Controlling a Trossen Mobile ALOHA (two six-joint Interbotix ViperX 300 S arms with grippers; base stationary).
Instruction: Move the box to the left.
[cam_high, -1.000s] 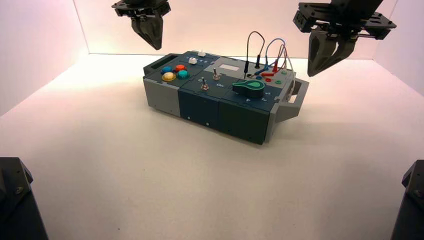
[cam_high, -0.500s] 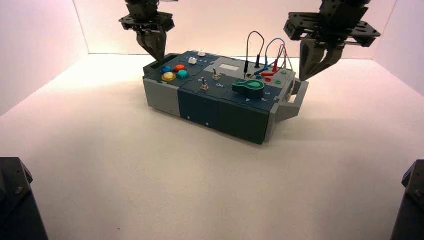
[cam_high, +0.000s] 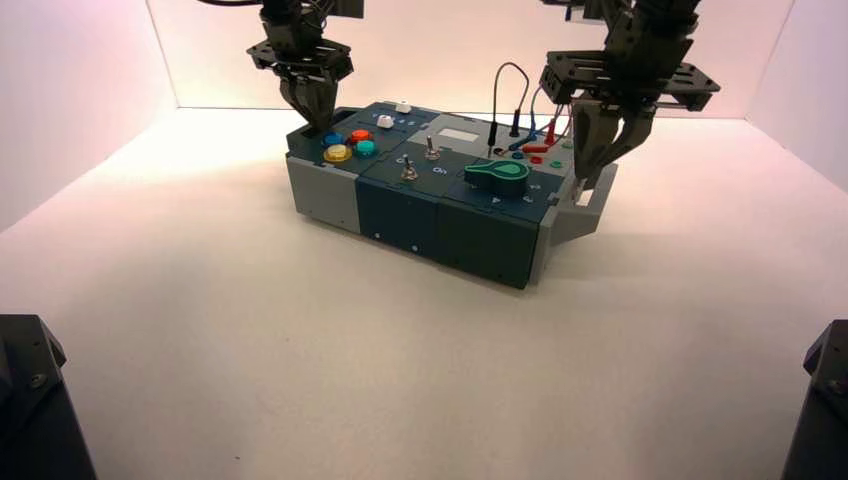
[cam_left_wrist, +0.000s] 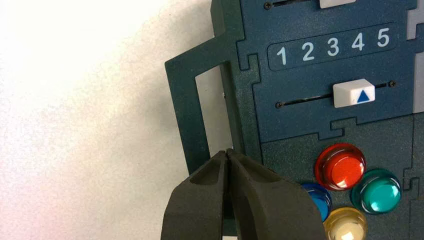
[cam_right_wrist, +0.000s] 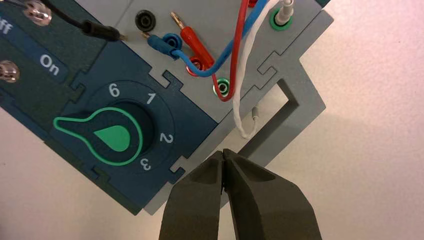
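Dark-blue and grey box — wire-topped

1. Long dark-blue and grey modular box with an open handle at each end, lying slantwise on the table, its right end nearer the camera.
2. On top: coloured round buttons, white sliders, toggle switches, green-edged knob, jumper wires.

The counter is pale and flat. A long box, dark blue and grey, sits right on it, near the far side. The box is turned a bit crooked, with its left end farther back than its right end.
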